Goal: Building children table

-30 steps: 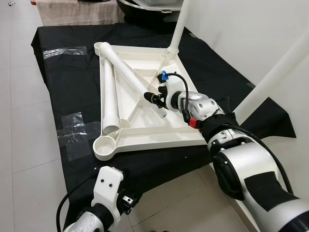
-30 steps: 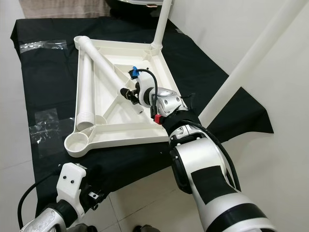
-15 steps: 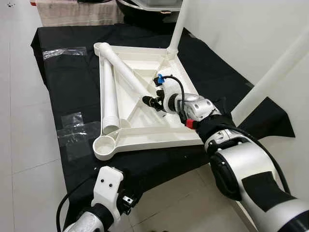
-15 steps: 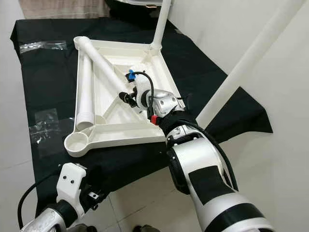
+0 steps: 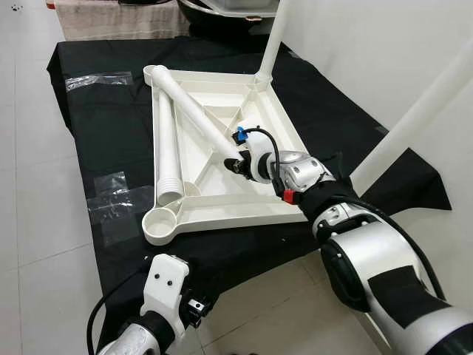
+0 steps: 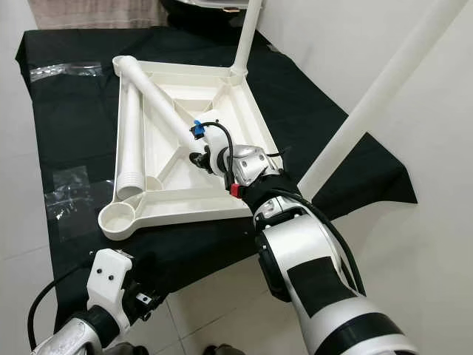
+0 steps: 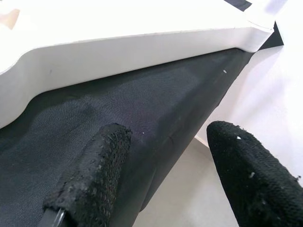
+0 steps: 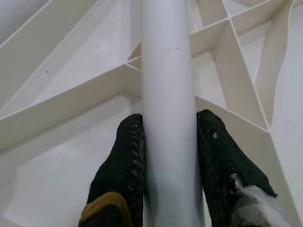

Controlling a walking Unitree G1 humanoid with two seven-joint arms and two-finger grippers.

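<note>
Black cloth covers a low table, and on it lies the upturned white plastic tabletop with ribbed underside, one white leg tube standing in its far corner socket. Right claw is clamped on the lower end of a long white plastic tube lying diagonally across the ribs, a second white tube lying along the left rim. Left claw hangs low beside the cloth's near edge, fingers apart, gripping nothing.

The upright leg is cut off by the frame's top edge
</note>
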